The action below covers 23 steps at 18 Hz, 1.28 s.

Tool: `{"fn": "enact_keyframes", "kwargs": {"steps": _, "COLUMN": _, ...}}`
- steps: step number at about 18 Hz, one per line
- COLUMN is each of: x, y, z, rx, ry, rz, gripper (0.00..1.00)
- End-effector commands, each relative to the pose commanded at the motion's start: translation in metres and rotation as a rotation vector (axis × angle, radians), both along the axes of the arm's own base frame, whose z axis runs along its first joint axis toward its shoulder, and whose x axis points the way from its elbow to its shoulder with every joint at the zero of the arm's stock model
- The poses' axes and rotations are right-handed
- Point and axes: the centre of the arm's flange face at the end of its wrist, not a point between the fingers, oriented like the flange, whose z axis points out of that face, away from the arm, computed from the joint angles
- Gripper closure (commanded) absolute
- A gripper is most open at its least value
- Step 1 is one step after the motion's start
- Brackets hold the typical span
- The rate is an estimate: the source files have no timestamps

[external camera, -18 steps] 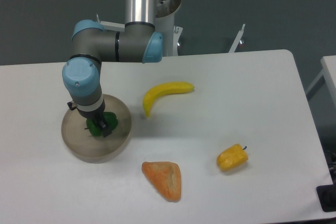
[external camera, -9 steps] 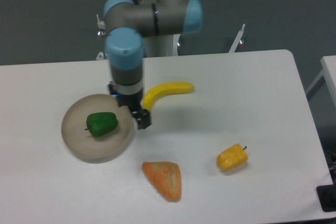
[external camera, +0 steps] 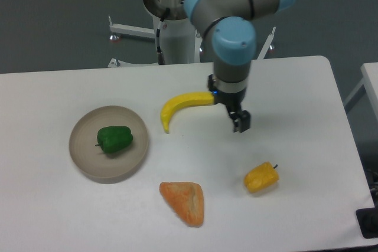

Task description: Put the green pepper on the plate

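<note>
Green and glossy, the green pepper (external camera: 114, 138) lay inside the plate (external camera: 81, 159), a little right of the dish's centre, its short stem pointing left. The plate sat on the left part of the white table (external camera: 307, 92). Nothing touched the pepper.

Well apart from it, over the middle of the table, the gripper (external camera: 236, 121) hung from the arm (external camera: 233, 42) with its grey links and light-blue joint caps. It held nothing; from this angle the dark fingers overlapped, and I could not tell whether they were spread or pressed together. Its tip sat just beside the right end of the banana (external camera: 182, 105), which curved down to the left.

Nearer the front edge lay an orange wedge of bread (external camera: 185, 200), and to its right the yellow pepper (external camera: 261, 177), stem toward the upper right. No brand, label or legible writing showed on the arm, the dish or the food items.
</note>
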Motion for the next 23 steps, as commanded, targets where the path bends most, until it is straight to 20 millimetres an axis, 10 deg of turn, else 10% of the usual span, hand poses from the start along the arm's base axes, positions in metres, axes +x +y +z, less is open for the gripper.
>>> {"fn": "enact_keyframes", "kwargs": {"steps": 10, "x": -0.033, "y": 0.012, "z": -0.009, "rx": 0.057, "ry": -0.039, "rz": 0.047, "gripper": 0.00}}
{"fn": "enact_keyframes", "kwargs": {"steps": 23, "x": -0.028, "y": 0.009, "z": -0.011, "rx": 0.049, "ry": -0.045, "rz": 0.051, "gripper": 0.00}}
